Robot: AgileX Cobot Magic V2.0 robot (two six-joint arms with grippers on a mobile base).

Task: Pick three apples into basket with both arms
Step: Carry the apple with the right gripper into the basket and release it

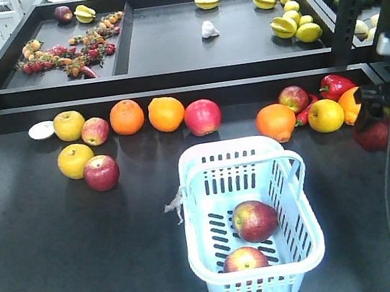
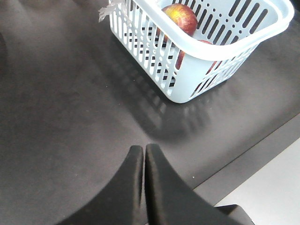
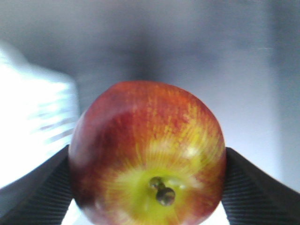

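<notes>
The pale blue basket stands at the front middle of the dark table with two red apples lying inside. A third red apple, yellow around its stem, sits clamped between the ribbed fingers of my right gripper. From the front, that gripper hangs at the right edge, over the table, with the apple below it. My left gripper is shut on nothing, low over bare table in front of the basket, where both apples show.
More red apples, oranges, yellow fruit and a red bell pepper lie along the back of the table. A shelf with fruit sits behind. The table's front edge is close to the left gripper.
</notes>
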